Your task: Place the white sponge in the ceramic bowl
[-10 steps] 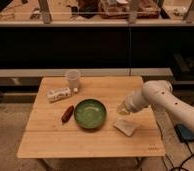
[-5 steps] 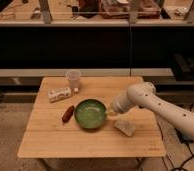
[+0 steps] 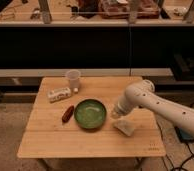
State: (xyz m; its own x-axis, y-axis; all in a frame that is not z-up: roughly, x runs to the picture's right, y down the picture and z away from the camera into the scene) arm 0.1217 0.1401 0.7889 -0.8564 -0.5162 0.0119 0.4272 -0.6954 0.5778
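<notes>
Gripper (image 3: 115, 114) (state unclear) between ceramic bowl (image 3: 90, 113) and white sponge (image 3: 124, 126); cup (image 3: 73, 80), packet (image 3: 59, 94), red object (image 3: 67, 113) well apart.

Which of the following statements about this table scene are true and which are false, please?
1. The white sponge lies inside the ceramic bowl. False: it lies on the table, just right of the bowl in the picture.
2. The gripper is low over the table, between the bowl's right rim and the sponge. True.
3. The plastic cup stands upright behind the bowl. True.
4. The red object lies to the right of the sponge. False: it lies beside the bowl on the picture's left.
</notes>
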